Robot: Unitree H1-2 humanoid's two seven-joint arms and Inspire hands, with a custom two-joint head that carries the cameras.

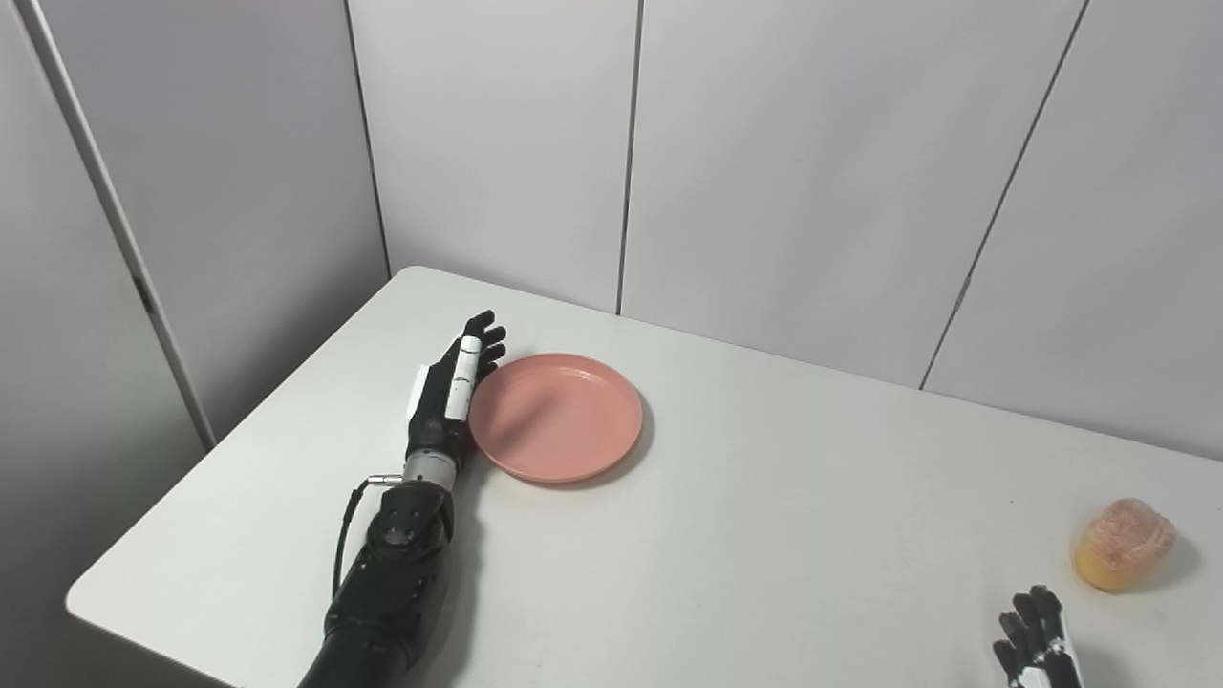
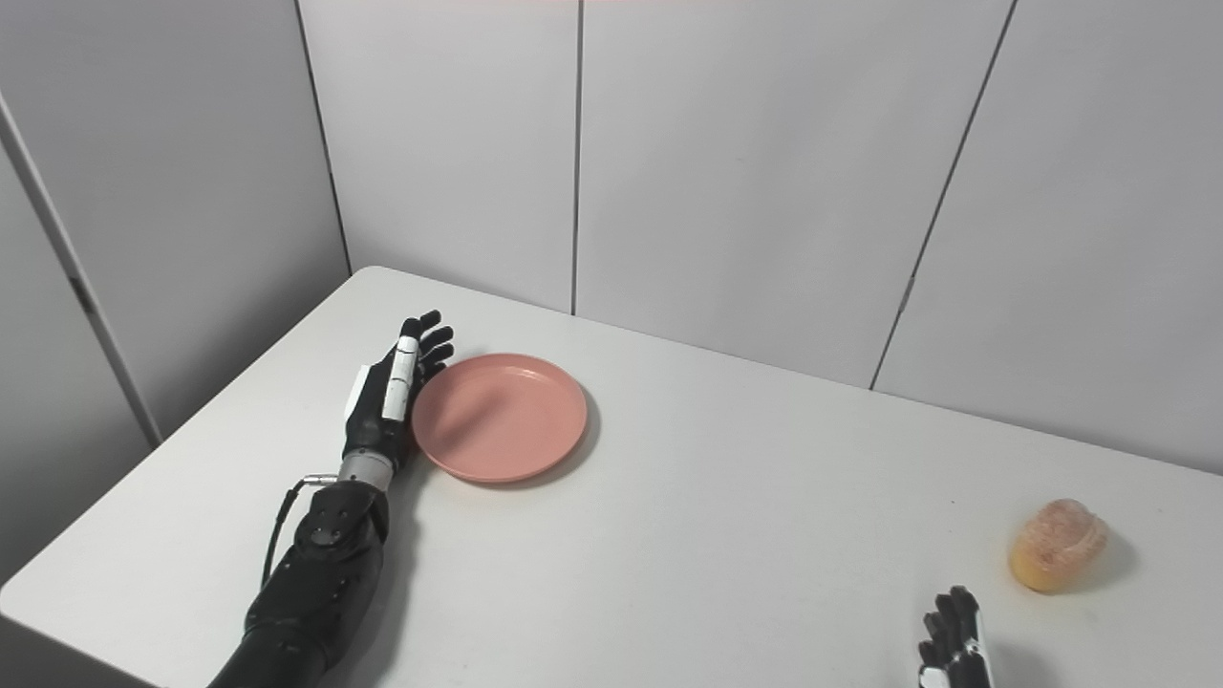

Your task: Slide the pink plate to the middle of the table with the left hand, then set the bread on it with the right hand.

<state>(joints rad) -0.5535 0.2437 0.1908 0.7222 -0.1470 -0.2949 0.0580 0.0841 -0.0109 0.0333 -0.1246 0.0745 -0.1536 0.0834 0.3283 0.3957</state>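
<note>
Right hand (image 1: 1037, 638) at 5 o'clock, fingers apart, grasping nothing; bread (image 1: 1124, 543) just beyond it on the desk (image 1: 812, 535), not yet picked; left hand (image 1: 457, 382) flat, released, against the pink plate's (image 1: 556, 417) left rim at 10 o'clock; slide apparently unfinished, plate left of middle.

The left arm reaches forward from the bottom edge, forearm low and stretched out. The left hand (image 1: 451, 390) stands on its edge, fingers (image 1: 482, 336) straight, close together and pointing away, holding nothing. The right hand (image 1: 1037, 638) shows only partly at the bottom edge, fingers pointing up and slightly apart.
</note>
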